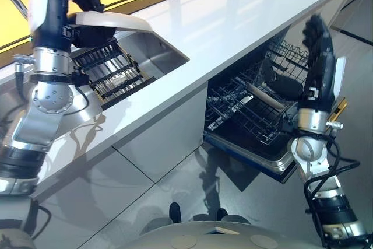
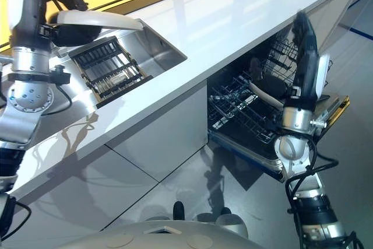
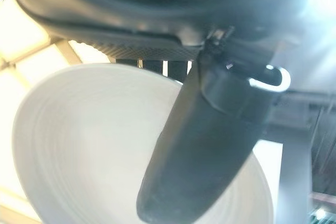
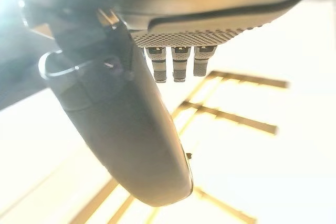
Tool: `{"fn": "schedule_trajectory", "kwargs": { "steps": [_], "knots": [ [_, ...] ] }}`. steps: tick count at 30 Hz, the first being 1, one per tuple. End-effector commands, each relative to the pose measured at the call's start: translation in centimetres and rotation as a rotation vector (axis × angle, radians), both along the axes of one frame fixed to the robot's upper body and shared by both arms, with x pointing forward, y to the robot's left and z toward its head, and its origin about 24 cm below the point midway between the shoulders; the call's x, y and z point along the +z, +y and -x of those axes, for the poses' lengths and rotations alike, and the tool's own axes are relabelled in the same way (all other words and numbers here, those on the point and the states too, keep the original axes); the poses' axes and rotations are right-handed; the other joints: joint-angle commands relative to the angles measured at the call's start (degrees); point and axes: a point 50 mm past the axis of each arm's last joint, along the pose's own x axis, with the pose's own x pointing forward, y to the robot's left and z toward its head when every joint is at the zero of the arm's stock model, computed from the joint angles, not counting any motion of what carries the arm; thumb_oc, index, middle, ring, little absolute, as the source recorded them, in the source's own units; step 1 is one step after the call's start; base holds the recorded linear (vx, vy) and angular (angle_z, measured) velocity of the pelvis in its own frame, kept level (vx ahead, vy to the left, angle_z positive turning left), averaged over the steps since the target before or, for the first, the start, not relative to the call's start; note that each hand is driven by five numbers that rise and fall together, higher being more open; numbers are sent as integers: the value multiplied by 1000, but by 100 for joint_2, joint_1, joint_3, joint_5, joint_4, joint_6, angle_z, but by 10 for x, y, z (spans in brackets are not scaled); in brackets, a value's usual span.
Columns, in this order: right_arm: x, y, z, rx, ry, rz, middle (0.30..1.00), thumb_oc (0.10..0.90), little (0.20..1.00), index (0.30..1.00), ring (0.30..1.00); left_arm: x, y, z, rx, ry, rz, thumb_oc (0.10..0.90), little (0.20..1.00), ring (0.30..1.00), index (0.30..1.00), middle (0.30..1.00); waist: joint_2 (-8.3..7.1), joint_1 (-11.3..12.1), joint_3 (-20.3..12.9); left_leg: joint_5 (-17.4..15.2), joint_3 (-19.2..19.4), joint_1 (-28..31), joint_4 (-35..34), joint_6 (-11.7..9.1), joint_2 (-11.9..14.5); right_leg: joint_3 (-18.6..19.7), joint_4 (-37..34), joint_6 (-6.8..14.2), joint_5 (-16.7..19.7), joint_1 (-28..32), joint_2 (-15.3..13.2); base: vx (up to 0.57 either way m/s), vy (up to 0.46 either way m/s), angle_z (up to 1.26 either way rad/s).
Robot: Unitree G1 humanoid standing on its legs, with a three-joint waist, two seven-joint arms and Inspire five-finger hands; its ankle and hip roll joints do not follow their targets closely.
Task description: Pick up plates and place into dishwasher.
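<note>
White porcelain is what the left hand (image 1: 73,4) carries: a plate (image 1: 113,21) pinched at its rim, thumb across the inner face as the left wrist view shows (image 3: 205,145), fingers behind it. From the head camera the plate sits at about ten o'clock, held nearly flat above the stainless sink (image 1: 154,56), just over the dark dish rack (image 1: 111,74) that rests inside the basin. Holding it by one edge leaves the far rim free, which I judge suits sliding it between rack tines later.

Across a long white countertop (image 1: 233,21) the dishwasher (image 1: 250,115) stands open at about three o'clock, its lower wire rack (image 1: 239,118) pulled out over the dropped door. One pale plate (image 1: 265,94) leans in that rack, propped on edge between the wires.

At three o'clock the right hand (image 1: 319,51) is raised beside the dishwasher opening with its fingers straight and together, pointing upward and holding nothing; its wrist view shows the thumb (image 4: 126,124) relaxed beneath the palm. It appears to be moving, on its way over to the plate in the left hand.

My reading is that the held plate must travel from the sink side to the open rack, well apart, and be turned on edge before it goes in.
</note>
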Motion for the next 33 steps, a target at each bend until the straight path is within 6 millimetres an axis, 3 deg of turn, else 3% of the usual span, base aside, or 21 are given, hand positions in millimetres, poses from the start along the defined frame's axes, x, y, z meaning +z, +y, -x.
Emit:
{"fn": "schedule_trajectory", "kwargs": {
  "steps": [1, 10, 20, 21, 22, 23, 25, 26, 28, 29, 31, 33],
  "knots": [
    [35, 36, 2, 208, -113, 193, 900, 800, 900, 900, 900, 39, -10, 15, -133, -186, 40, 100, 200, 300, 300, 300, -104, 234, -562, -1099, 107, 300, 169, 55, -293, -155, 369, 71, -318, -334, 281, 0, 0, 0],
    [39, 73, -2, 353, -75, 232, 900, 800, 900, 900, 900, 27, -54, 11, -398, -69, 91, 100, 200, 300, 300, 300, -160, 318, -578, -1060, 99, 289, 119, 50, -292, -252, 288, 60, -287, -283, 269, -5, -21, 6],
    [41, 93, -4, 377, -78, 185, 900, 800, 900, 900, 900, 6, -91, 12, -661, 114, 162, 100, 200, 300, 300, 300, -159, 354, -596, -1054, 110, 296, 91, 41, -295, -279, 190, 84, -237, -242, 267, -1, -1, 1],
    [41, 93, -4, 371, -75, 175, 778, 657, 757, 778, 778, 2, -94, 12, -691, 144, 169, 100, 200, 300, 300, 300, -159, 355, -603, -1049, 112, 293, 89, 39, -295, -278, 175, 86, -225, -242, 270, 0, 0, 0],
    [40, 93, -4, 367, -72, 161, 596, 446, 546, 596, 596, -2, -98, 12, -724, 180, 180, 100, 200, 300, 300, 300, -160, 355, -611, -1048, 120, 293, 86, 38, -292, -280, 162, 91, -214, -245, 271, 0, 0, 0],
    [39, 92, -5, 365, -69, 152, 538, 377, 477, 538, 538, -6, -100, 12, -749, 208, 189, 100, 200, 300, 300, 300, -159, 354, -615, -1048, 130, 291, 85, 37, -288, -284, 156, 93, -207, -248, 271, 0, 0, 0],
    [36, 91, -5, 353, -64, 140, 498, 331, 431, 498, 498, -15, -104, 13, -807, 281, 203, 100, 200, 300, 300, 300, -146, 360, -617, -1047, 141, 276, 92, 45, -290, -283, 142, 94, -199, -253, 272, 0, 0, 0],
    [35, 91, -5, 346, -60, 134, 300, 100, 200, 300, 300, -21, -106, 15, -834, 319, 220, 100, 200, 300, 300, 300, -137, 367, -612, -1045, 148, 275, 95, 48, -288, -279, 144, 92, -197, -254, 272, 0, 0, 0],
    [33, 89, -5, 338, -57, 127, 300, 100, 200, 300, 300, -24, -105, 15, -845, 340, 229, 100, 200, 300, 300, 300, -132, 374, -611, -1051, 152, 279, 87, 55, -289, -286, 141, 95, -202, -251, 271, 0, 0, 0],
    [34, 87, -5, 330, -62, 125, 349, 158, 258, 349, 349, -26, -103, 15, -849, 349, 238, 100, 200, 300, 300, 300, -130, 375, -611, -1051, 157, 281, 83, 60, -291, -284, 135, 95, -201, -248, 273, 0, 0, 0],
    [33, 84, -4, 315, -70, 112, 300, 100, 200, 300, 300, -26, -101, 17, -868, 349, 248, 100, 200, 300, 300, 300, -127, 378, -614, -1053, 169, 281, 83, 66, -292, -286, 130, 96, -199, -245, 268, 0, 0, 0],
    [33, 80, -4, 297, -80, 95, 300, 100, 200, 300, 300, -26, -100, 21, -911, 336, 257, 100, 200, 300, 300, 300, -122, 393, -612, -1054, 178, 275, 86, 73, -290, -304, 124, 93, -197, -237, 261, -1, -2, 2]
  ]
}}
